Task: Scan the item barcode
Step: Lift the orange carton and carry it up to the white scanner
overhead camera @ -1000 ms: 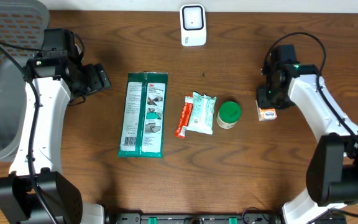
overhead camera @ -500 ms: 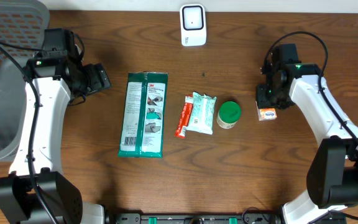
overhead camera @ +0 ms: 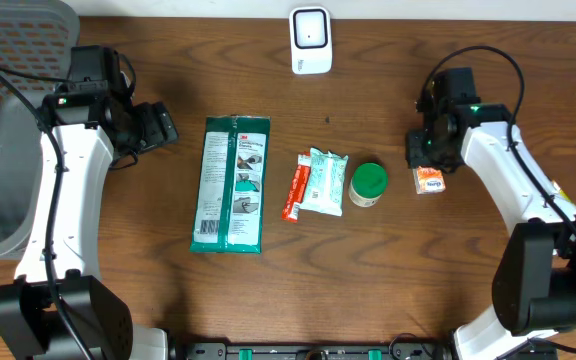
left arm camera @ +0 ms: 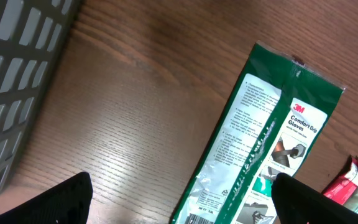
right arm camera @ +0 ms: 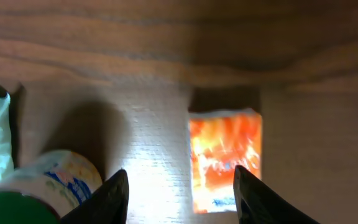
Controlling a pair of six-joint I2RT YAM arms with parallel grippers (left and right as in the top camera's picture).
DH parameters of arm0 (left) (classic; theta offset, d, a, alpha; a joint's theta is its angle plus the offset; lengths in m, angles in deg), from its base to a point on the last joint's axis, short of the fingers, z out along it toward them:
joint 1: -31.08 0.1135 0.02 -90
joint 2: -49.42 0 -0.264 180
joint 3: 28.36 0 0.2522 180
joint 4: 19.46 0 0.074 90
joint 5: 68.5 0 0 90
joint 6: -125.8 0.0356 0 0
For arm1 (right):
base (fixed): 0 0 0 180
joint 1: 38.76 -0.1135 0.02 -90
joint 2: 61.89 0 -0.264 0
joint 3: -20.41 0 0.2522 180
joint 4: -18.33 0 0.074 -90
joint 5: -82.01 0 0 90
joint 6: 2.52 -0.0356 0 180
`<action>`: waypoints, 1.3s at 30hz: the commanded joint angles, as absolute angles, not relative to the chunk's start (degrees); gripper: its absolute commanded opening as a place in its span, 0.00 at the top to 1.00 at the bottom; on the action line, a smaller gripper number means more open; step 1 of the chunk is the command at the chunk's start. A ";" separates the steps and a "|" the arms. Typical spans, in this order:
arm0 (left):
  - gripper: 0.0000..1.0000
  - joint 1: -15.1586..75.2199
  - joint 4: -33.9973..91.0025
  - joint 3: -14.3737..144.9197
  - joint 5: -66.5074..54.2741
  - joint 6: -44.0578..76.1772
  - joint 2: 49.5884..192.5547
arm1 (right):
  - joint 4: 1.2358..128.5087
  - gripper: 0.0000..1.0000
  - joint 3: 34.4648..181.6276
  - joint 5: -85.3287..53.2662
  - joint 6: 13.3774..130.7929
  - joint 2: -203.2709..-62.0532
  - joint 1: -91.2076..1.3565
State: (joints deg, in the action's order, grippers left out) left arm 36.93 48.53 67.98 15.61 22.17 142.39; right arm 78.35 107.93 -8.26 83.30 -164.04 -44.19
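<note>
Orange box [right arm camera: 225, 158] seen flat just right of green-lidded jar [overhead camera: 369, 183], not gripped; right gripper [right arm camera: 179, 186] spread above it. Jaws best centred across box sides, jar avoided. Left gripper [left arm camera: 182, 196] spread, idle.

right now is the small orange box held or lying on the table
Lying on the table; the right gripper hangs open above the small orange box, not gripped.

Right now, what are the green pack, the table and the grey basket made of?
The green pack looks like thin plastic film, glossy: it catches the light and has flat sealed ends. The table looks like dark wood, or a wood-look top, fairly matt: grain lines run along it. The basket is probably hard moulded plastic, matt grey, with a neat grid of holes.
</note>
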 commanded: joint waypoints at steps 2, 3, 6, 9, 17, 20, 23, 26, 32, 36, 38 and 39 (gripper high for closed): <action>0.08 37.17 48.86 68.14 15.70 22.50 142.66 | 75.11 0.51 103.88 -7.36 82.40 -163.25 -44.91; 0.07 37.17 48.86 68.14 15.70 22.50 142.66 | 74.57 0.51 103.47 -7.39 82.40 -163.25 -44.91; 0.08 37.17 48.86 68.14 15.70 22.50 142.66 | 73.63 0.51 102.90 -7.43 82.40 -163.25 -45.02; 0.08 37.17 48.86 68.14 15.70 22.50 142.66 | 73.65 0.54 102.55 -6.67 83.56 -163.25 -45.42; 0.07 37.17 48.86 68.14 15.70 22.50 142.66 | 72.27 0.59 98.88 -0.28 83.95 -163.25 -45.64; 0.07 37.17 48.86 68.14 15.70 22.50 142.66 | 68.27 0.59 95.51 2.82 85.00 -163.25 -45.64; 0.08 37.17 48.86 68.14 15.70 22.50 142.66 | 63.31 0.59 92.19 2.93 85.00 -163.25 -45.68; 0.07 37.17 48.86 68.14 15.70 22.50 142.66 | 61.74 0.59 91.27 3.17 85.00 -163.25 -46.14; 0.07 37.17 48.86 68.14 15.70 22.50 142.66 | 61.17 0.71 91.27 4.61 84.98 -163.25 -47.52; 0.07 37.17 48.86 68.14 15.70 22.50 142.66 | 60.14 0.90 91.51 3.54 84.96 -163.23 -48.22; 0.07 37.17 48.86 68.14 15.70 22.50 142.66 | 60.23 0.94 92.36 0.31 84.96 -162.88 -48.28; 0.08 37.17 48.86 68.14 15.70 22.50 142.66 | 60.49 0.94 92.78 -1.07 84.96 -162.55 -48.28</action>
State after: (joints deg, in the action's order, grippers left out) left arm 36.93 48.53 67.98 15.61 22.17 142.39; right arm 60.32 92.12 4.09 85.16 -163.71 -47.69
